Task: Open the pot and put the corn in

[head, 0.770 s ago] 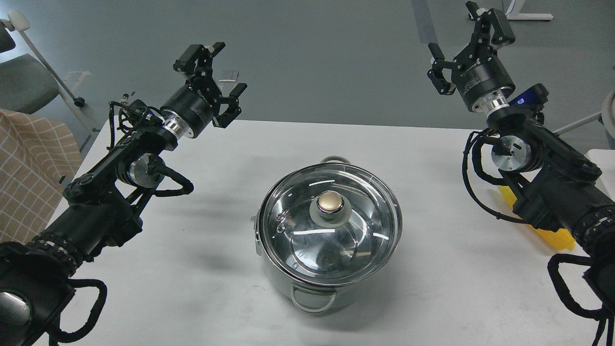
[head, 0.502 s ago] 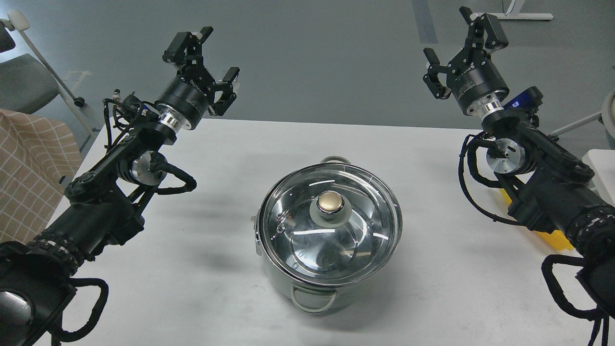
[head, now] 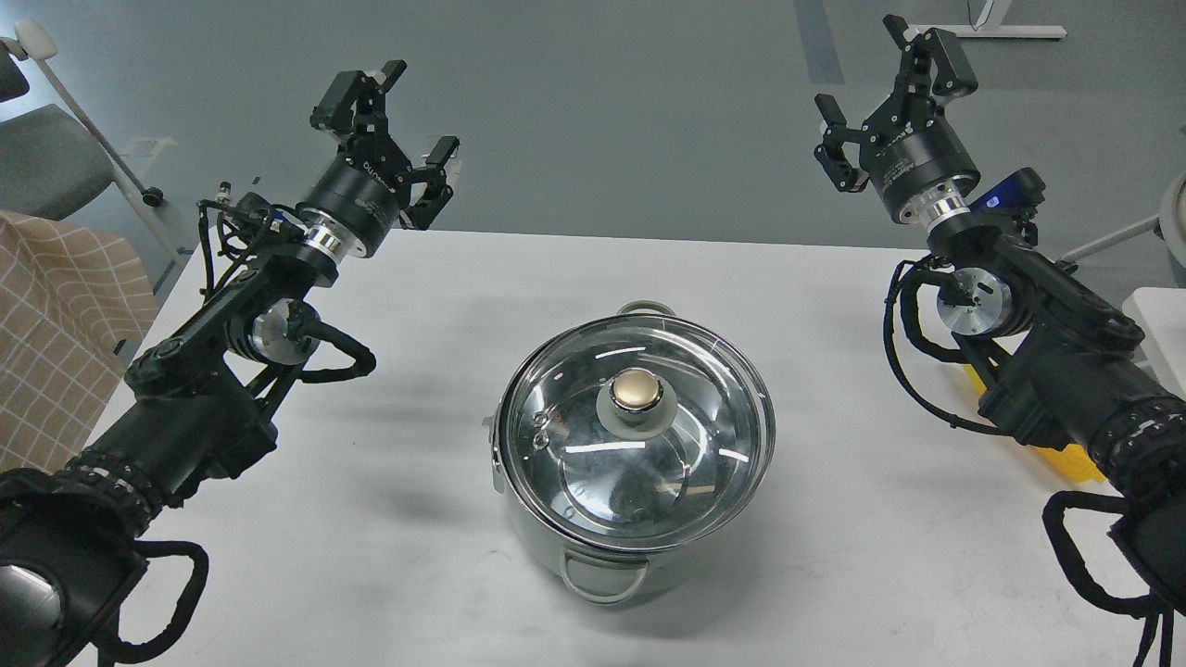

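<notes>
The shiny steel pot (head: 593, 565) stands in the middle of the white table (head: 389, 574), one loop handle toward me. A glass lid with a gold knob (head: 636, 390) covers it. The yellow corn (head: 1066, 454) lies at the right side of the table, mostly hidden behind my right arm. My left gripper (head: 400, 116) is open and empty, raised above the table's far left edge. My right gripper (head: 880, 79) is open and empty, raised above the far right edge. Both are well away from the pot.
A grey chair (head: 46, 157) stands at the far left. A tan checked cloth (head: 46, 324) hangs beside the table's left edge. A white object (head: 1154, 310) sits at the right edge.
</notes>
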Tool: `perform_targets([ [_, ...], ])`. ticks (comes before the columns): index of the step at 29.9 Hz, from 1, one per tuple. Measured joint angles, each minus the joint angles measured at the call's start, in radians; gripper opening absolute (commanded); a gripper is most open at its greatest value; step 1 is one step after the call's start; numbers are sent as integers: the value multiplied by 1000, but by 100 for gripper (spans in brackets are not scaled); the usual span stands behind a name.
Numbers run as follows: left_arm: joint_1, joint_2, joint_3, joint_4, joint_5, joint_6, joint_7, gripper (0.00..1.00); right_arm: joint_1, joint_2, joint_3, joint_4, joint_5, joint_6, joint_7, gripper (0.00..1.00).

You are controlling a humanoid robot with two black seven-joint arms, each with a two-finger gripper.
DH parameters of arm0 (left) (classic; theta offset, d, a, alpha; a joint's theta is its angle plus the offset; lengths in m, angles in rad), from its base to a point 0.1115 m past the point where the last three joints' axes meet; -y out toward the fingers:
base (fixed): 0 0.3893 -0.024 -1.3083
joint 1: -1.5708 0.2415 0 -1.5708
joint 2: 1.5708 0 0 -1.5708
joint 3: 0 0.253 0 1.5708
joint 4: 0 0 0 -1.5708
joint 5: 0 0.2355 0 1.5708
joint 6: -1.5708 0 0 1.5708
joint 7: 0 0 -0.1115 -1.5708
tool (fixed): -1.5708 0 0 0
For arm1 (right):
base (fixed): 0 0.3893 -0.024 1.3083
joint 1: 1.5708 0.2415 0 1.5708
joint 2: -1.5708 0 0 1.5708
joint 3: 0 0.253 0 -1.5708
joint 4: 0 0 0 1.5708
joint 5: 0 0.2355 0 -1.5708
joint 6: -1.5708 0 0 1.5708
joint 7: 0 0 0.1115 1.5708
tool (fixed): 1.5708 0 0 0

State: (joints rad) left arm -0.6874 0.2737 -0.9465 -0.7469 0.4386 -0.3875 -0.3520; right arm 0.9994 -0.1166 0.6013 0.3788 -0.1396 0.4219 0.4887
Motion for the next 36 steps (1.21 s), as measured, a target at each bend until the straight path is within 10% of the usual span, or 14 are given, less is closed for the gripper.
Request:
perform_targets([
  [36,2,11,-15,-13,-54,12,-26,98,-1,21,-3,-21,-5,0,0,99],
])
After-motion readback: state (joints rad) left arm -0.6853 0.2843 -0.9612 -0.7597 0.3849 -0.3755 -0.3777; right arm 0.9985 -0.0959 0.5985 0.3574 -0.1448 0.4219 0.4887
